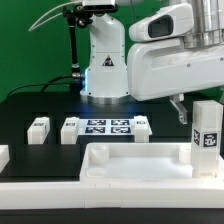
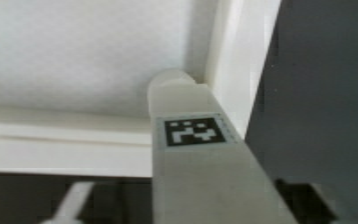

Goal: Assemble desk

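The white desk top (image 1: pixel 140 165) lies rim up at the front. One square white leg (image 1: pixel 206 130) with a black-and-white tag stands upright in its corner socket at the exterior view's right. In the wrist view this leg (image 2: pixel 202 150) rises out of the rimmed corner of the desk top (image 2: pixel 69 90). My gripper (image 1: pixel 205 112) straddles the leg's upper part. One of its fingers (image 1: pixel 181 112) hangs a little beside the leg with a gap showing. The gripper (image 2: pixel 194 210) looks open around the leg, not clamped.
Three more tagged legs (image 1: pixel 38 127), (image 1: pixel 69 129), (image 1: pixel 142 127) lie on the black table behind the desk top, around the marker board (image 1: pixel 106 127). A white piece (image 1: pixel 3 157) shows at the left edge. The robot base (image 1: pixel 105 70) stands at the back.
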You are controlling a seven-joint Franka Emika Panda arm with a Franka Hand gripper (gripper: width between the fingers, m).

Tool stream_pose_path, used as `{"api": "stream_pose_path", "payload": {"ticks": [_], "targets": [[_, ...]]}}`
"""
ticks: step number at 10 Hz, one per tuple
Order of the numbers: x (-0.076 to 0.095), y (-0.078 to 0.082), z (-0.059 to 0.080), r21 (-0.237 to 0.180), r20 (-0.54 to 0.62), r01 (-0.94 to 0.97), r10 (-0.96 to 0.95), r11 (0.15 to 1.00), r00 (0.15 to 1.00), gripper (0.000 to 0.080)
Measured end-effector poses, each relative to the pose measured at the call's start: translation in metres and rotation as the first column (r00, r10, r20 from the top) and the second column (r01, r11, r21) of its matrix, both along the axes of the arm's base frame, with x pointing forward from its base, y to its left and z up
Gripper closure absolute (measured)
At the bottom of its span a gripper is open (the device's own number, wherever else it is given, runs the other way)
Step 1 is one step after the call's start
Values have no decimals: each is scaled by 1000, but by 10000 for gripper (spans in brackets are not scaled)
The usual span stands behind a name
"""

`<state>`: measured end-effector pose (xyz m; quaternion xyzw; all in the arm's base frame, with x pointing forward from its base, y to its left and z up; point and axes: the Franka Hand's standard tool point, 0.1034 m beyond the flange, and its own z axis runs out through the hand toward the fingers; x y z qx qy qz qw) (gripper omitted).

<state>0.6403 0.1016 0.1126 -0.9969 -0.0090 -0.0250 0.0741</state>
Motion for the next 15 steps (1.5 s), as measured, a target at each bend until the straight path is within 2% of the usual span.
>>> {"api": "stream_pose_path", "payload": {"ticks": [1,3,4,5,7,10,12,13,14,15], "targets": [[0,-1,0,1,-9,67,-67,998,998,507],[1,-1,0,6,-27,202,-202,979,979,507],[1,-2,1,14,-29,366,-366,930,930,507],[0,-2,1,33,-45,529,-527,848,848,507],[-1,-3,0,53,-117,798,-790,600,602,507],[-3,2,0,28,-214,934,-911,355,353,505],[-4,6,-1,16,-234,957,-930,288,284,505],[-4,6,-1,28,-221,933,-908,359,356,505],[-7,10,0,21,-201,862,-843,506,499,335],[-5,8,-1,47,-172,769,-753,638,635,335]]}}
